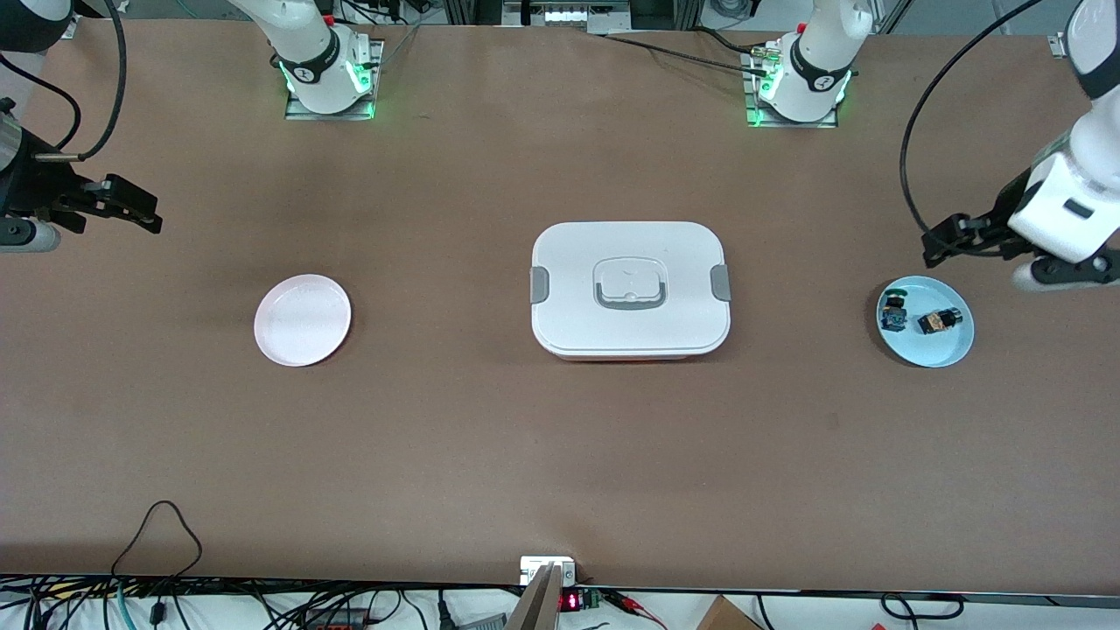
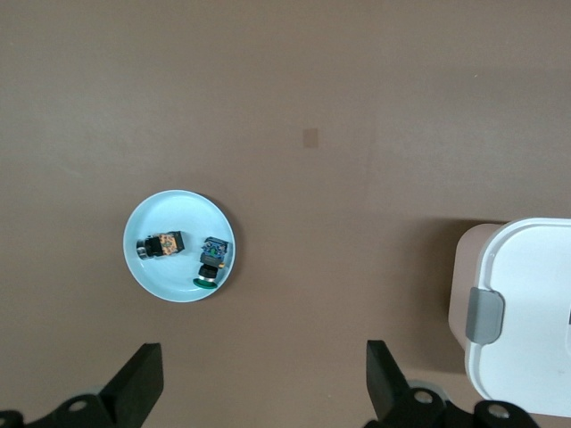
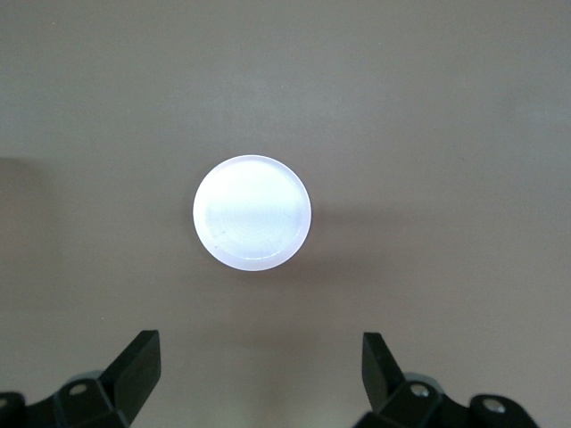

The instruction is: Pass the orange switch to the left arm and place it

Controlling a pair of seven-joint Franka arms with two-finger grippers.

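Here both grippers, left gripper (image 1: 941,241) and right gripper (image 1: 140,210), hover open.

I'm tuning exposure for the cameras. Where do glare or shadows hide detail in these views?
Right wrist view: the white plate is washed out, its rim and surface barely separable. Front view: even light, with soft shadows beside the box. Left wrist view: the orange switch on the blue plate reads clearly, without glare.
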